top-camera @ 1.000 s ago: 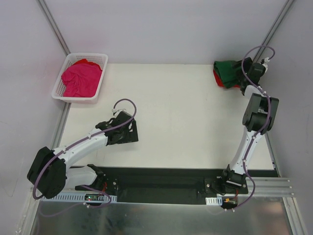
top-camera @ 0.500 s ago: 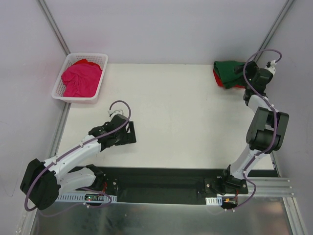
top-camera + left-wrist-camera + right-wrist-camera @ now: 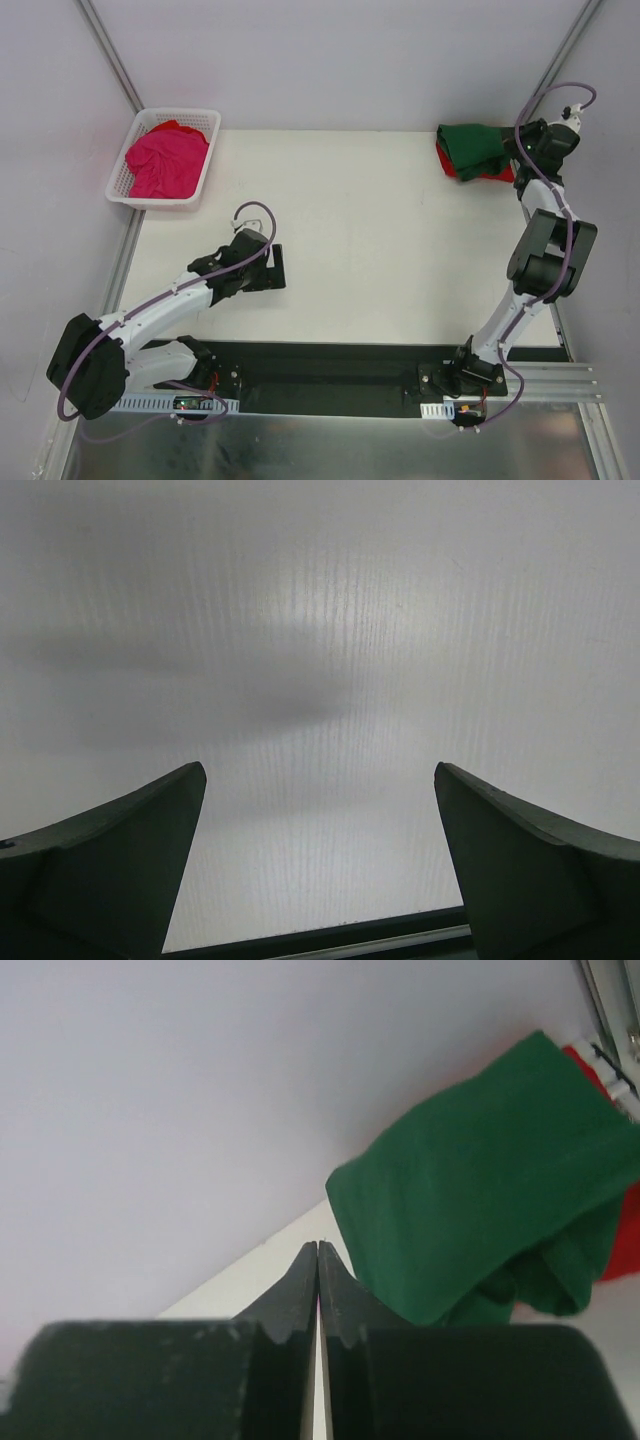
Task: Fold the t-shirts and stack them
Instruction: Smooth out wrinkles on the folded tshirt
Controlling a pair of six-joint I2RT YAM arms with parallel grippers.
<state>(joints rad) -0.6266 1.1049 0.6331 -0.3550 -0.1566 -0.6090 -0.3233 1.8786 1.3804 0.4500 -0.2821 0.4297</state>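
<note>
Top external view showed the green t-shirt (image 3: 470, 145) atop the red t-shirt (image 3: 447, 162) in the desk's (image 3: 380, 230) far right corner, and the pink t-shirt (image 3: 165, 160) crumpled in the basket (image 3: 196, 116) far left. The right claw (image 3: 317, 1255), shut on nothing, hung beside the stack. The left claw (image 3: 318, 775) gaped wide above the desk. Pink looked best pinched at one edge by the left claw, then lifted clear of the rim.

Far-right corner: green shirt (image 3: 470, 143) atop red shirt (image 3: 451, 166).

Soft, even overhead light fills the scene, the white desk (image 3: 380, 230) uniformly bright. A hazy shadow lies ahead of the left tool (image 3: 318, 770); the right tool (image 3: 317, 1250), close up, looks blurred and dark.
</note>
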